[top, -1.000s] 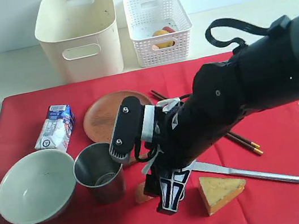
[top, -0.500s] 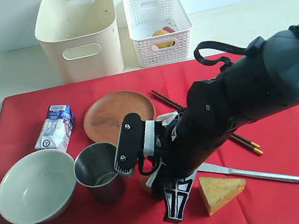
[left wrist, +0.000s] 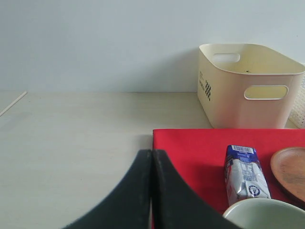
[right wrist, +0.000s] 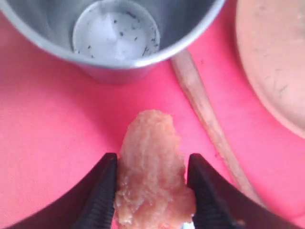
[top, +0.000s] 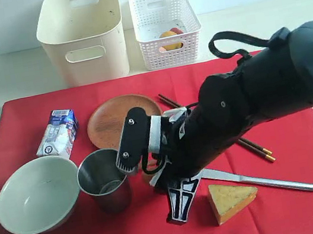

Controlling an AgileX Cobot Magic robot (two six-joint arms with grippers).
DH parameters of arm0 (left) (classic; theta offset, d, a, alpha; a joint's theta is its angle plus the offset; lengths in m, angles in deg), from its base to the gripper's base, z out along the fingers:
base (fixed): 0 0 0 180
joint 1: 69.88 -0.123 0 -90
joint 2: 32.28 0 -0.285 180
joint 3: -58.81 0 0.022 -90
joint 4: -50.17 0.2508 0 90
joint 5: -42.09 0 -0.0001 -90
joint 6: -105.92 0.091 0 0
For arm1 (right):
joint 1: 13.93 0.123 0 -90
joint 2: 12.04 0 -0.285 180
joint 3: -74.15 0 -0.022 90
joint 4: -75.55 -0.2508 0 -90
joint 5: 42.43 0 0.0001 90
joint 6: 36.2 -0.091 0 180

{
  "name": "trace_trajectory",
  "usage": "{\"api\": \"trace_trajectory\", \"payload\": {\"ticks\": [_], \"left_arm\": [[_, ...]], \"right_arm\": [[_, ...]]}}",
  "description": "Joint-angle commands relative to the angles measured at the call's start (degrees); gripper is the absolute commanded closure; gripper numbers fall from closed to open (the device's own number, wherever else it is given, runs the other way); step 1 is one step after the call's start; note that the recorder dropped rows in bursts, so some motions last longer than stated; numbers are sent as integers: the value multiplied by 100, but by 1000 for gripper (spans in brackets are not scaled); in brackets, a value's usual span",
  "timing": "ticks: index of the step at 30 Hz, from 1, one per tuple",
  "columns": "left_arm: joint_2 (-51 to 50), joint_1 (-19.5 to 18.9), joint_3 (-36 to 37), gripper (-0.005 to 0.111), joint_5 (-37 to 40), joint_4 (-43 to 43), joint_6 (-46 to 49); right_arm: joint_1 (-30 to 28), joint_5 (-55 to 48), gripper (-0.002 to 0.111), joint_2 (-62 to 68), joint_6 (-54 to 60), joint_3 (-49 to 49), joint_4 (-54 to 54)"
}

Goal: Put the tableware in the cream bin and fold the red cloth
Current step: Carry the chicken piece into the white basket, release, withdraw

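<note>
Right gripper point(right wrist: 152, 160) is pinching the sausage point(right wrist: 153, 186) beside the steel cup point(right wrist: 116, 28). Left gripper point(left wrist: 151, 157) is idling, jaws together. Lifting risks bumping the cup over.

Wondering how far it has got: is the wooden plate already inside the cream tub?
No, the wooden plate lies flat on the red cloth, in front of the cream tub and outside it.

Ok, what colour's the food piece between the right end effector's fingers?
The food piece is pale orange-pink, clearest in right wrist view.
</note>
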Motion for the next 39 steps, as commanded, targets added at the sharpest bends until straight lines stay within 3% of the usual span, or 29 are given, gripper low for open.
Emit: {"api": "trace_trajectory", "payload": {"ticks": [1,8,16,28,39], "left_arm": [[37,21,-16,105,-16,-13,4],[37,21,-16,105,-16,-13,4],[37,21,-16,105,-16,-13,4],[37,21,-16,105,-16,-13,4],[37,21,-16,105,-16,-13,4]], "right_arm": [[13,82,108,-552,-66,13,22],[-6,1077,108,-1039,-308,13,44],[-32,3023,108,-1025,-612,13,-287],[-1361,4744,108,-647,-612,26,-467],[-2133,4580,108,1162,-754,1798,-455]]}}
